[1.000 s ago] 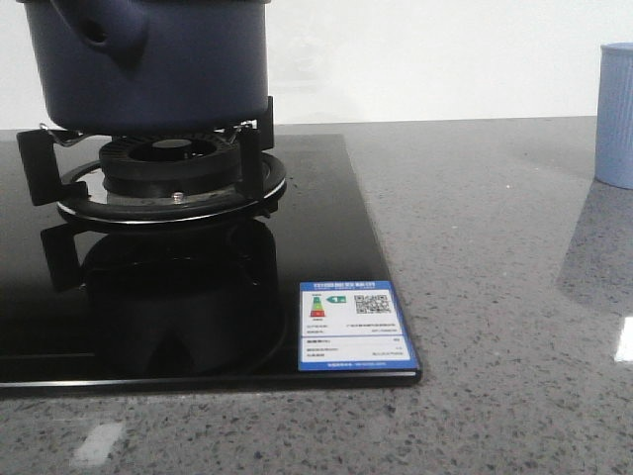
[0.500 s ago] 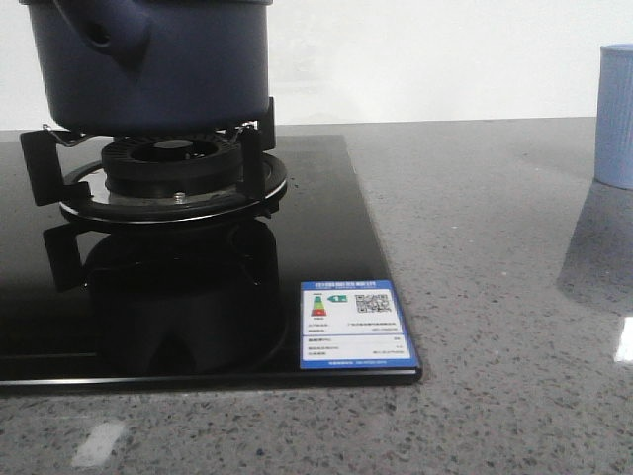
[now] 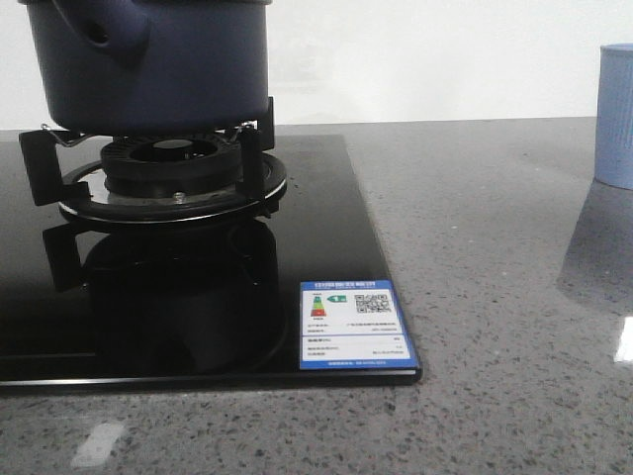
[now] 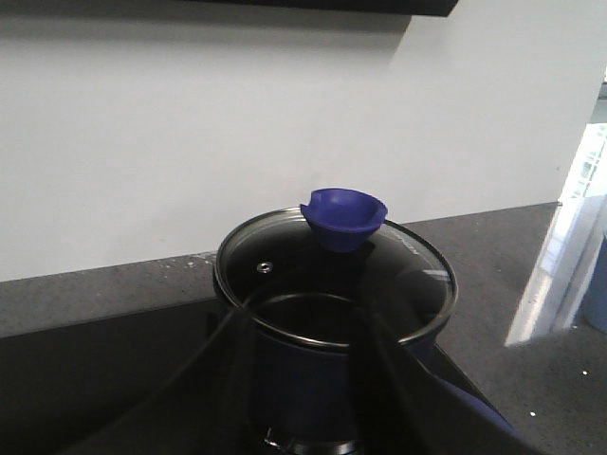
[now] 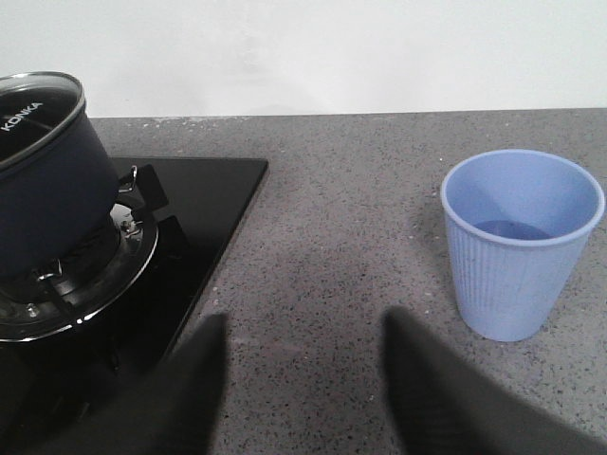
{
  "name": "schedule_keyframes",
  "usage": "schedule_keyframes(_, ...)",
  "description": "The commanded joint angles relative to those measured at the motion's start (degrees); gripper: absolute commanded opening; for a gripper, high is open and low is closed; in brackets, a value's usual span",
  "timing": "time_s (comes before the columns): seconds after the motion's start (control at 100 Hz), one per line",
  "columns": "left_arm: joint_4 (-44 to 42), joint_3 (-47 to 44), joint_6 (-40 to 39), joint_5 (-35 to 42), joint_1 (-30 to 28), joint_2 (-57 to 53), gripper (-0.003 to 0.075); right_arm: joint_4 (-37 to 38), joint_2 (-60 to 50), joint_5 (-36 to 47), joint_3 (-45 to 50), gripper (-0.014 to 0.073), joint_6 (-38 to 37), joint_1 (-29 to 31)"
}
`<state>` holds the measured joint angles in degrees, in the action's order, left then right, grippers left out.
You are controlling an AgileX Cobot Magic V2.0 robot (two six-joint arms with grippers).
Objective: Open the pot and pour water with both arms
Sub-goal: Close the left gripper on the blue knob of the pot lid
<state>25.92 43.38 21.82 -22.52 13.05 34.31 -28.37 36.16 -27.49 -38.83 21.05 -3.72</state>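
Note:
The dark navy pot (image 3: 168, 69) stands on the gas burner (image 3: 173, 168) at the front view's far left, its stubby handle (image 3: 109, 25) turned toward the camera. A glass lid (image 4: 285, 275) with a blue knob (image 4: 343, 216) covers it. In the left wrist view my left gripper (image 4: 299, 318) is open, its dark blurred fingers framing the pot's side (image 4: 303, 374) just below the rim; contact cannot be judged. My right gripper (image 5: 303, 322) is open over bare countertop, between the pot (image 5: 43, 180) and a pale-blue ribbed cup (image 5: 517, 246). Neither gripper shows in the front view.
The black glass hob (image 3: 326, 218) carries a blue-and-white label (image 3: 354, 325) at its near right corner. Grey speckled countertop (image 3: 495, 297) stretches to the right, where the cup (image 3: 618, 119) stands at the frame's edge. A white wall lies behind.

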Motion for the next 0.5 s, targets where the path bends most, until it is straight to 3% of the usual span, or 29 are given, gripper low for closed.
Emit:
schedule_keyframes(0.0, 2.1, 1.95, 0.03, 4.94, 1.65, 2.31, 0.0433, -0.2, 0.41, 3.31, -2.17, 0.0535, 0.8, -0.1)
schedule_keyframes(0.08, 2.5, 1.95, 0.03, 5.94, 3.06, 4.35, 0.0487, -0.2, 0.41, 2.91, -2.17, 0.0538, 0.8, -0.1)
schedule_keyframes(0.27, 2.5, 1.95, 0.03, 10.5, 7.6, 10.02, 0.0483, -0.2, 0.41, 2.72, -2.17, 0.0538, 0.8, -0.1)
schedule_keyframes(0.49, 2.39, 1.95, 0.03, 21.39, 12.3, 17.76, 0.0495, -0.2, 0.41, 2.58, -2.17, 0.0538, 0.8, -0.1)
